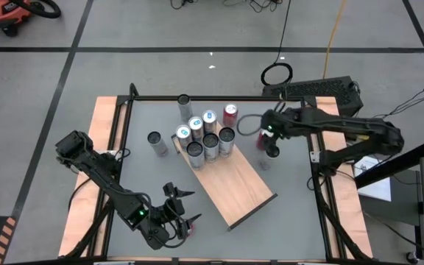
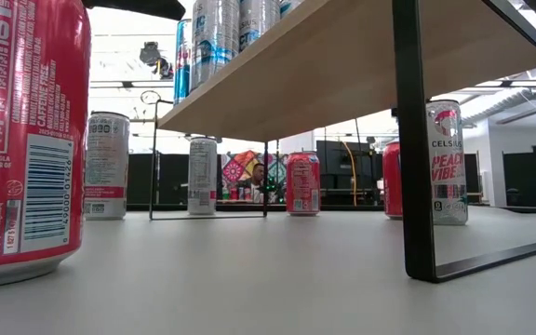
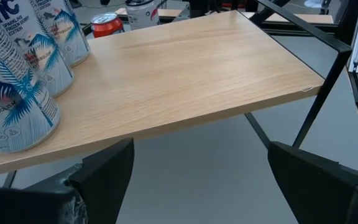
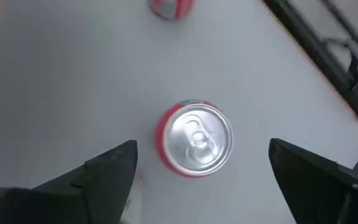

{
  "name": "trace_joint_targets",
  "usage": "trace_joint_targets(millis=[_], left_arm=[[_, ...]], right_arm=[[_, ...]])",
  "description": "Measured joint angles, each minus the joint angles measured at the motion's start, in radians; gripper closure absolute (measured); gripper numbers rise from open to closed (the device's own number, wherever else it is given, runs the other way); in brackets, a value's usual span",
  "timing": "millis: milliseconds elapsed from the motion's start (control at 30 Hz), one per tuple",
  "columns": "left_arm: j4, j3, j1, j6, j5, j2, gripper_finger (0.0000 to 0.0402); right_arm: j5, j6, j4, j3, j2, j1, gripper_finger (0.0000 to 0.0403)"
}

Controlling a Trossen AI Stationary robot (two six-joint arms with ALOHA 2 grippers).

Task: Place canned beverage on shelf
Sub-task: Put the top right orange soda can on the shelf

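Observation:
The shelf is a light-brown board on thin black legs, lying slantwise mid-table. Several cans stand on its far-left end. A red can stands upright on the grey table right of the shelf, with its silver top up. My right gripper hangs open above that can, one finger out to each side and clear of it. My left gripper stays open near the table's front edge, facing the shelf's bare near end.
Loose cans stand on the table at the far side and left of the shelf. In the low view a big red can stands close by. A black frame rims the table.

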Motion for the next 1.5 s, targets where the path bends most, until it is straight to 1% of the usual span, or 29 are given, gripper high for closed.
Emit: trace_joint_targets(millis=[67,167,267,367,500,633,833,967,1233,1367,1500], left_arm=[[0.0,0.0,0.0,0.0,0.001,0.0,0.0034],[0.001,0.0,0.0,-0.001,0.012,0.0,0.0034],[0.0,0.0,0.0,0.0,0.024,0.0,0.0034],[0.0,0.0,0.0,0.0,0.024,0.0,0.0034],[0.0,0.0,0.0,0.002,0.024,0.0,0.0034],[-0.001,0.0,0.0,0.001,0.024,0.0,0.0034],[-0.001,0.0,0.0,0.001,0.024,0.0,0.0034],[-0.001,0.0,0.0,0.002,0.025,0.0,0.0034],[-0.001,0.0,0.002,0.009,0.024,0.0,0.0034],[0.0,0.0,0.002,0.007,0.024,0.0,0.0034],[0.0,0.0,0.003,0.007,0.024,0.0,0.0034]], right_arm=[[-0.022,-0.01,0.002,0.0,0.035,-0.036,0.0063],[-0.025,-0.028,-0.002,0.001,0.085,-0.081,0.0058],[-0.084,-0.051,0.005,0.002,0.122,-0.113,0.0058],[-0.125,-0.052,0.011,0.002,0.144,-0.121,0.0057],[-0.147,-0.055,0.018,0.003,0.161,-0.122,0.0057],[-0.15,-0.06,0.018,0.003,0.188,-0.122,0.0057],[-0.16,-0.112,0.021,0.003,0.255,-0.135,0.0058],[-0.176,-0.131,0.02,0.003,0.261,-0.136,0.0079],[-0.176,-0.18,-0.012,0.008,0.259,-0.135,0.0159],[-0.186,-0.176,-0.082,0.051,0.265,-0.133,0.0167],[-0.18,-0.139,-0.165,0.156,0.261,-0.113,0.0162]])
